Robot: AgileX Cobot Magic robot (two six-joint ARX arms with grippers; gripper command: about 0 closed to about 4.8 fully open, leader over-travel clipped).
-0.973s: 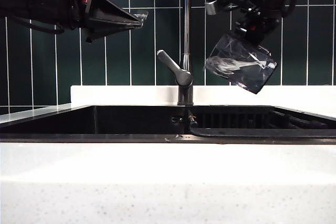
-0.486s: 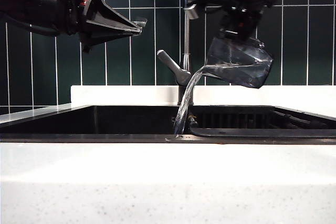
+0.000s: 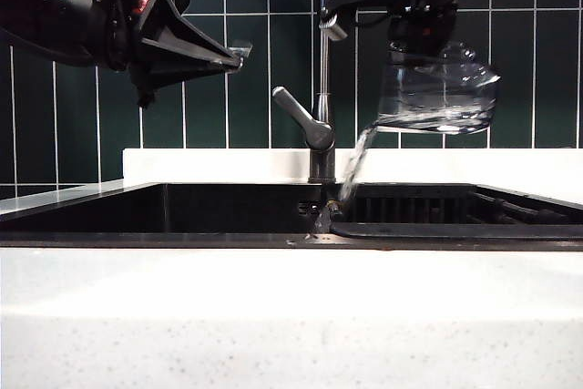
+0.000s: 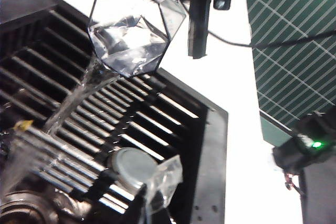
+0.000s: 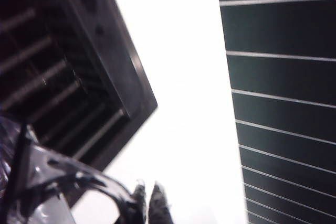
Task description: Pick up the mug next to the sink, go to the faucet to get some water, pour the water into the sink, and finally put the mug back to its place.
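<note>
Mug [image 3: 437, 88] of clear faceted glass, held high to the right of the faucet [image 3: 321, 70] by the right gripper [image 5: 147, 203], whose fingers are closed on it from above (in the right wrist view the fingertips sit pressed together beside the glass handle). The mug is tipped toward the faucet, and water [image 3: 351, 166] leaves its lower lip in a thin stream that falls into the sink [image 3: 228, 211] just beside the faucet base. In the left wrist view the stream passes over the ribbed black section and falls by the round drain. Left gripper [image 3: 239, 50], fully closed and holding nothing, hangs level at upper left, its tips pointing toward the faucet pipe and well apart from it.
</note>
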